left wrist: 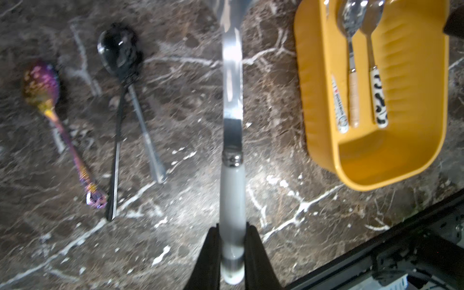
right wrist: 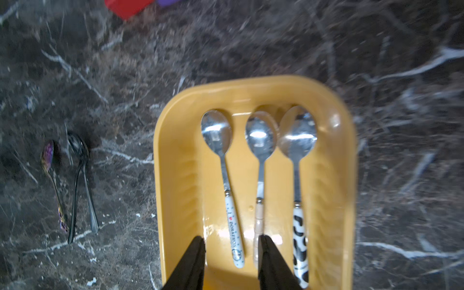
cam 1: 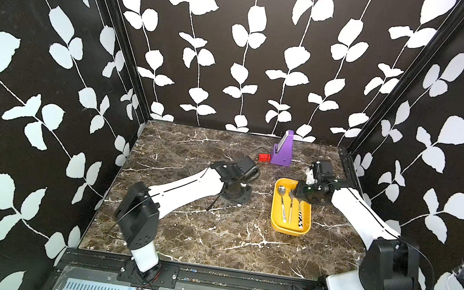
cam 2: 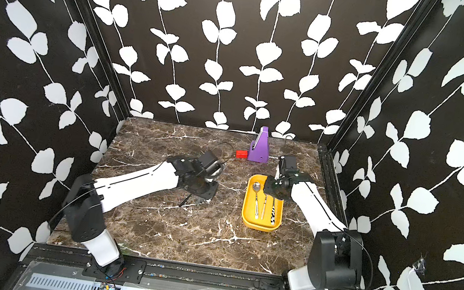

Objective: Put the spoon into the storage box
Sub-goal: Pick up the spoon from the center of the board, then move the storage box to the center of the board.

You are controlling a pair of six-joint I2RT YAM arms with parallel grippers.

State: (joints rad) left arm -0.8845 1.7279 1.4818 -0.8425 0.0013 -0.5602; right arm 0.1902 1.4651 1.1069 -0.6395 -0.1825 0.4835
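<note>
We've got the spoon (left wrist: pixel 232 190) in the left gripper (left wrist: pixel 232 227)!
We see its fingers (left wrist: pixel 211 251) pinching the white handle at frame centre; the yellow storage box (left wrist: pixel 316 105) sits upper right, three spoons (right wrist: pixel 261 140) inside, and the right gripper (right wrist: pixel 231 238) hovers over it, fingers spread.

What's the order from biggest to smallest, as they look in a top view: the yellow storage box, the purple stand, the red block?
1. storage box
2. purple stand
3. red block
The stand and block sit farther back, so they look somewhat smaller, but the order is plain.
</note>
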